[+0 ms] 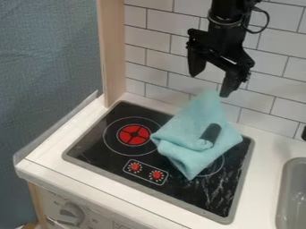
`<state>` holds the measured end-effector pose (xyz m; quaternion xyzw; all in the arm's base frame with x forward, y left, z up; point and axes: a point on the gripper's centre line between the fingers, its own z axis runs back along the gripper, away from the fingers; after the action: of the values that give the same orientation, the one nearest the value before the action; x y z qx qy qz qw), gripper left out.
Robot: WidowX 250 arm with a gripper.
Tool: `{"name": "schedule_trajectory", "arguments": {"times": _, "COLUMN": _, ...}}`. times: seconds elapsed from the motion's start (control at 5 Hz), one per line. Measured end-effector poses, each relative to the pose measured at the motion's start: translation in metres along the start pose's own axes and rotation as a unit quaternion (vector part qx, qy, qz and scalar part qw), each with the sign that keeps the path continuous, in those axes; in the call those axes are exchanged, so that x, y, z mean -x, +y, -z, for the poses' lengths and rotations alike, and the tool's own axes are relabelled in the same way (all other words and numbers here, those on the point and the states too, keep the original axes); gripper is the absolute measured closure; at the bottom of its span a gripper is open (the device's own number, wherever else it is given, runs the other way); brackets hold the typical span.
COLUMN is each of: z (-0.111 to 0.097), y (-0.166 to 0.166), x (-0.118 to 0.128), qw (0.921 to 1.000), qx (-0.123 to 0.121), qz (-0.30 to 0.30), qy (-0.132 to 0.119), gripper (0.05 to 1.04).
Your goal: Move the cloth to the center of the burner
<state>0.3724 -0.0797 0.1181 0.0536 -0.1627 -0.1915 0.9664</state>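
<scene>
Above the stove's back right, the black gripper (209, 85) hangs open, its two fingers spread apart. A light blue folded cloth (197, 118) covers much of the stovetop's right half, with its upper peak just below the fingertips. A dark rounded piece (210, 133) shows on the cloth; what it belongs to is unclear. The left burner (133, 134), red inside a thin white ring, is uncovered, and the cloth's left corner lies near its right side. Part of another burner ring (216, 168) shows beside the cloth's lower right edge, the rest hidden beneath it.
Two red knobs (145, 171) are drawn at the stovetop's front. A grey sink (294, 192) is set into the white counter (263, 179) at right. White wall tiles (161, 67) stand behind the stove, and a wooden post (112, 53) rises at its back left.
</scene>
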Motion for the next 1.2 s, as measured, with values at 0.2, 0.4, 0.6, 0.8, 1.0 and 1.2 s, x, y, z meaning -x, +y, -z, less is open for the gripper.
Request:
{"name": "schedule_trajectory", "arguments": {"times": 0.2, "z": 0.011, "y": -0.001, "x": 0.007, "qw": 0.9998, "qx": 0.002, "qz": 0.000, "qy": 0.019, "gripper": 0.085}}
{"name": "schedule_trajectory", "arguments": {"times": 0.4, "z": 0.025, "y": -0.002, "x": 0.011, "qw": 0.9994, "qx": 0.007, "qz": -0.003, "qy": 0.033, "gripper": 0.085}}
{"name": "schedule_trajectory", "arguments": {"times": 0.6, "z": 0.039, "y": -0.004, "x": 0.018, "qw": 0.9985, "qx": 0.017, "qz": -0.013, "qy": 0.051, "gripper": 0.085}}
{"name": "schedule_trajectory", "arguments": {"times": 0.8, "z": 0.054, "y": -0.003, "x": 0.028, "qw": 0.9971, "qx": 0.023, "qz": -0.018, "qy": 0.071, "gripper": 0.085}}
{"name": "schedule_trajectory", "arguments": {"times": 1.0, "z": 0.073, "y": -0.006, "x": 0.034, "qw": 0.9956, "qx": 0.027, "qz": -0.024, "qy": 0.086, "gripper": 0.085}}
{"name": "schedule_trajectory", "arguments": {"times": 1.2, "z": 0.088, "y": -0.004, "x": 0.040, "qw": 0.9947, "qx": 0.033, "qz": -0.041, "qy": 0.088, "gripper": 0.085}}
